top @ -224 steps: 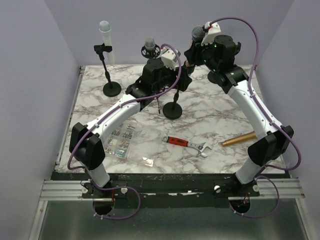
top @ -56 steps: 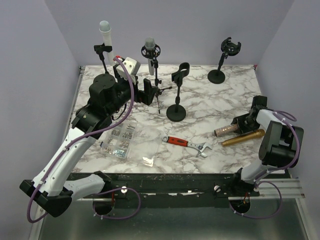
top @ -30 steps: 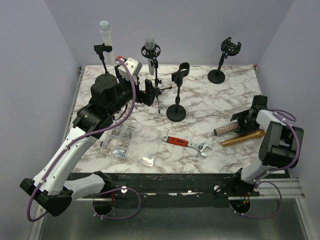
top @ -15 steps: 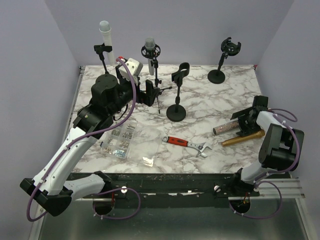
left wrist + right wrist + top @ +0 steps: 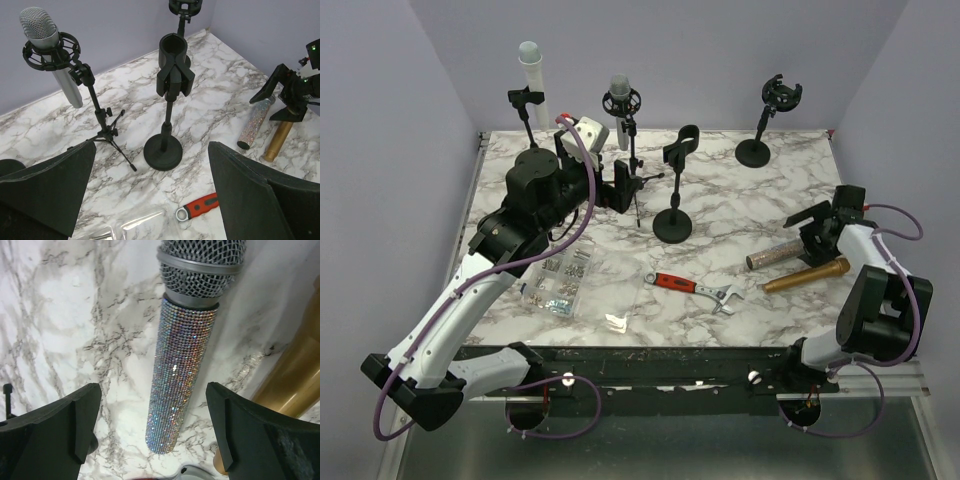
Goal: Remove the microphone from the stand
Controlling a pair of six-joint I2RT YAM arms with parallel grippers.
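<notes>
Glitter microphone (image 5: 184, 365) near worktop's (image 5: 740, 195) right edge appears rigid, its rough barrel best gripped mid-length; right gripper (image 5: 152, 395) gapes empty, left gripper (image 5: 150, 150) likewise.

A lab test booth: lilac walls (image 5: 380, 100) enclosing marble tabletop (image 5: 740, 200).

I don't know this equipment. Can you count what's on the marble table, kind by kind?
Microphones: 4 (silver microphone, white microphone, glittery microphone, gold microphone)
Stands: 4 (tripod stand, left clip stand, middle clip stand, back-right stand)
Adjustable wrench: 1
Box of screws: 1
Small clear bag: 1
Total: 11
</notes>
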